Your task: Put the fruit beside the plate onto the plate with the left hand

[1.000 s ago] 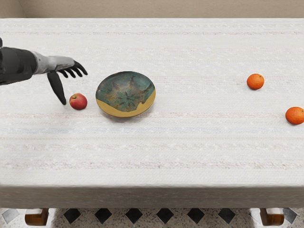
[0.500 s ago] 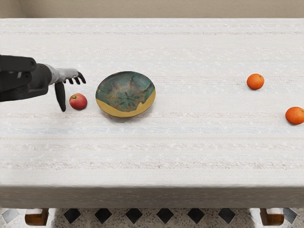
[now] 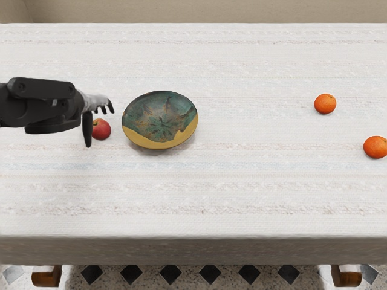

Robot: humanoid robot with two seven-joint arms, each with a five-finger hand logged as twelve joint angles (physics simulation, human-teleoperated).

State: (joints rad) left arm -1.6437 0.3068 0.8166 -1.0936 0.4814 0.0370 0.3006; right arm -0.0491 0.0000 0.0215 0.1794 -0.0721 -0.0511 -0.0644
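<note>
Left hand [image 3: 92, 110]: enters from the table's left edge on a dark forearm, loosely spread, holding nothing. Its fingers [image 3: 104, 107] fan out over the far side of the apple. The thumb [image 3: 87, 132] hangs down at the apple's left flank. Whether the thumb touches the skin I cannot tell from this view.

Apple [image 3: 103, 128]: one, red with a paler patch. It rests on the table [image 3: 242, 181] toward the left edge, roughly midway between the far and near edges. It sits just beside the plate's left rim, with a narrow strip of bare table between them. I take it to be the fruit the task means. Not yet lifted.

Plate [image 3: 160, 119]: one, shallow, green-glazed with an ochre rim, left of the table's centre, nothing in it.

Oranges: two. One orange [image 3: 325, 103] lies toward the right edge; another orange [image 3: 375, 147] lies at the right edge, closer to the near edge. Both are well apart from the plate, so I count them out.

Right hand: not visible.

Handling note, my estimate: the apple should be light, rigid, smooth and round. It may roll or squirt sideways under an uneven pinch; bruising seems unlikely at modest force. I would take hold across its widest girth, thumb on the left flank and fingers on the plate-facing side. I would close evenly, then lift clear of the rim before crossing over.
</note>
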